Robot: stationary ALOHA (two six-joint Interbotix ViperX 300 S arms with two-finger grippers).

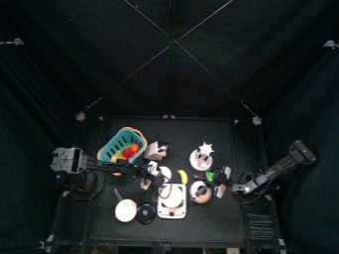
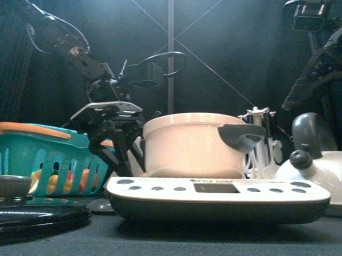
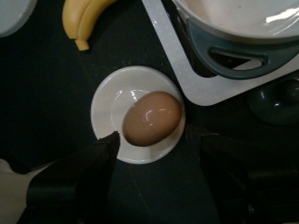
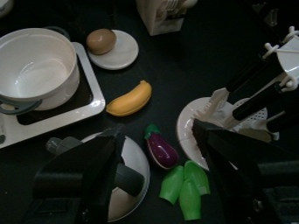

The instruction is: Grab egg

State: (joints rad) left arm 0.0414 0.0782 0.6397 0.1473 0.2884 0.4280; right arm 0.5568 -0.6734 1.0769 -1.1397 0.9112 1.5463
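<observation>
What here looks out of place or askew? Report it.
Nothing stands out. The egg sits whole on its small white dish, the banana lies beside it, and the pot rests on its white base. No spill or damage is visible.

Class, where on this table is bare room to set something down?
Bare black table lies between the yellow banana, the beige carton and the white dish rack. It is crowded around the brown egg on its white saucer, beside the white pot.

1. A brown egg (image 3: 153,119) is sitting on a white saucer (image 3: 111,105).
2. A yellow banana (image 3: 82,19) is lying on the black worktop (image 3: 47,79).
3. A purple eggplant (image 4: 163,150) is showing a green stem.
4. A teal basket (image 2: 40,160) is holding orange pieces.
</observation>
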